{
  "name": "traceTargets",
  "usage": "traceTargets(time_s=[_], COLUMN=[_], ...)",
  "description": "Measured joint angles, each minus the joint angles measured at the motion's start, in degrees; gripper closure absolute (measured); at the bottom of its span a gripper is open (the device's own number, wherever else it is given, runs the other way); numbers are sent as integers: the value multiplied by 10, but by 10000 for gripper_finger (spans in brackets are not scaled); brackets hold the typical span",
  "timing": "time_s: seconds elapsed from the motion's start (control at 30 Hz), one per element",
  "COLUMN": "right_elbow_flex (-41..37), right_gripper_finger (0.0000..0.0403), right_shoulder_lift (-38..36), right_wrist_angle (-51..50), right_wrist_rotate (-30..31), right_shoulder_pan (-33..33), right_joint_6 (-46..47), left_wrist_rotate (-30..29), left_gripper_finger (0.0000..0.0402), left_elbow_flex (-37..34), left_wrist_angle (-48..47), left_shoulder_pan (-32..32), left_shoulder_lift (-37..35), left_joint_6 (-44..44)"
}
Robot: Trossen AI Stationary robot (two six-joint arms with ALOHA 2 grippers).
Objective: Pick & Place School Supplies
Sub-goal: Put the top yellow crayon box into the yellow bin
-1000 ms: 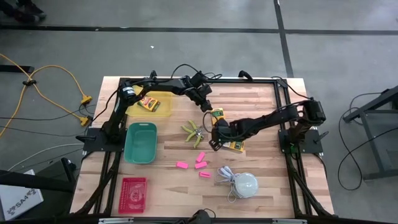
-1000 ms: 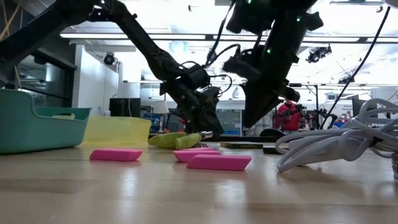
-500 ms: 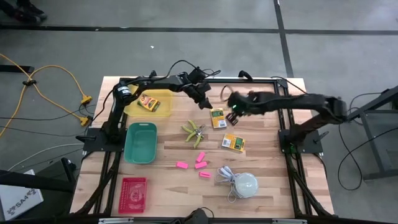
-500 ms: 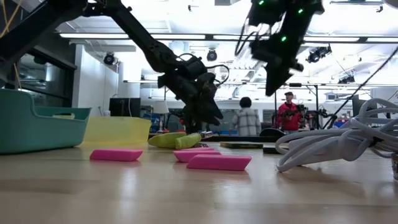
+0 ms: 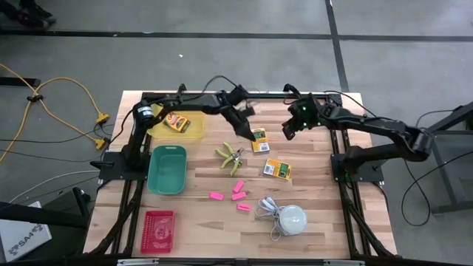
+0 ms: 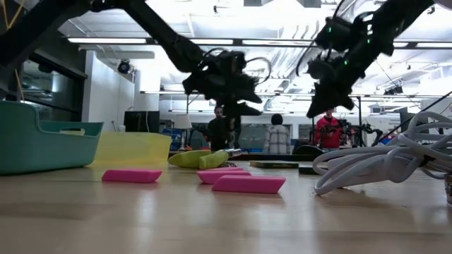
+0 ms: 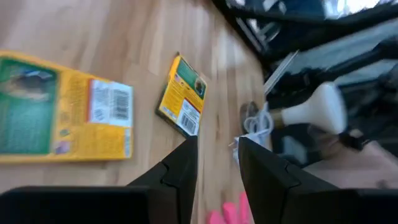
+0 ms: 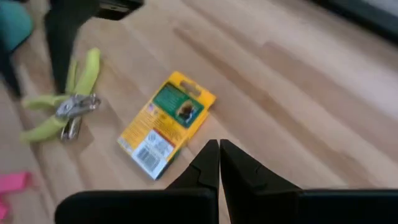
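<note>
- Two yellow-and-green boxes lie flat on the table: the nearer box [image 5: 258, 139] sits just below and beside my left gripper [image 5: 243, 130], and the second box [image 5: 278, 169] is farther out, toward the white dome [image 5: 290, 218].
- A third box [image 5: 177, 123] already lies in the yellow tray [image 5: 194, 131], behind my left gripper.
- The green scissors tool [image 5: 230, 157] is near the left jaws; the pink erasers [image 5: 239, 196] lie beyond it.
- My left jaws are a little apart and hold nothing.
- My right gripper [image 5: 287, 130] hangs above the table beside the nearer box, its jaws pressed together and empty.
- Risk, I think: both grippers are near the same box, so they may collide.
- Also, the box is thin and flat, so my fingers may slip over it or push it away.
</note>
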Motion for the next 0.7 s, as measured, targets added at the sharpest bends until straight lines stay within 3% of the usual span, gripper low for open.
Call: traceTargets(time_s=[0.17, 0.37, 0.43, 0.6, 0.7], right_elbow_flex=[-3, -3, -3, 13, 31], right_gripper_finger=[401, 401, 401, 401, 401], right_shoulder_lift=[23, 31, 31, 31, 31], right_wrist_angle=[10, 9, 8, 11, 12], right_wrist_rotate=[-81, -92, -62, 90, 96], right_shoulder_pan=[-40, -30, -18, 2, -4], right_joint_6=[-40, -203, -220, -209, -198], left_wrist_rotate=[-151, -330, -372, -536, -572], left_gripper_finger=[289, 290, 290, 290, 290], left_elbow_flex=[0, 0, 0, -27, -46], left_wrist_angle=[-5, 3, 5, 42, 99], left_shoulder_pan=[-71, -142, -159, -191, -201], left_shoulder_lift=[-10, -18, -18, -18, -18], left_joint_6=[18, 17, 3, -41, -51])
